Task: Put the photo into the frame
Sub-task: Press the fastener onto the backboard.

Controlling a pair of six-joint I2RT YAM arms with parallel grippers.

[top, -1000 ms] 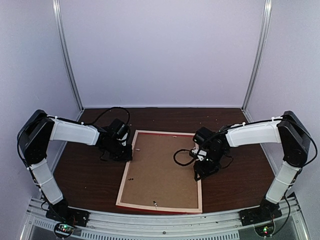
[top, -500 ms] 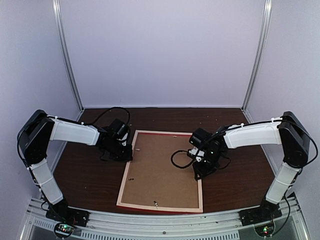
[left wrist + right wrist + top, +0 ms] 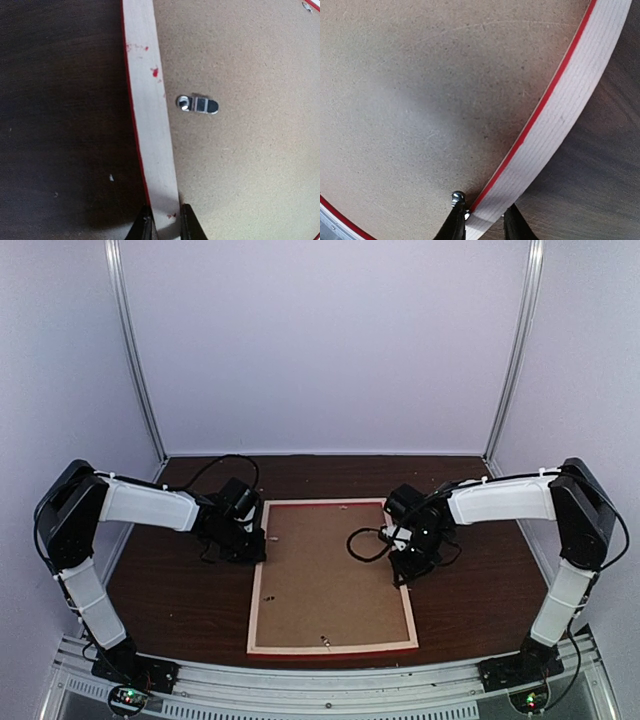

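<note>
The frame [image 3: 256,612] lies back side up on the dark table, pale wood rails with red edges. A brown backing board [image 3: 330,570] fills it, and the photo is hidden. My left gripper [image 3: 259,541] is shut on the frame's left rail [image 3: 147,110], one finger on each side of the rail [image 3: 166,222]. My right gripper [image 3: 404,570] is shut on the right rail [image 3: 570,105]; one finger sits at the rail's inner red edge and the other at its outer edge [image 3: 482,221].
A small metal turn clip [image 3: 197,105] lies on the backing board [image 3: 250,160] near the left rail. Another clip [image 3: 323,641] shows near the frame's near rail. Grey walls close in the table on three sides. Black cables loop off both wrists.
My right gripper closed on the right rail and moved toward the back. The frame's near end swung to the right, so it now lies squarer. The left gripper kept its hold.
</note>
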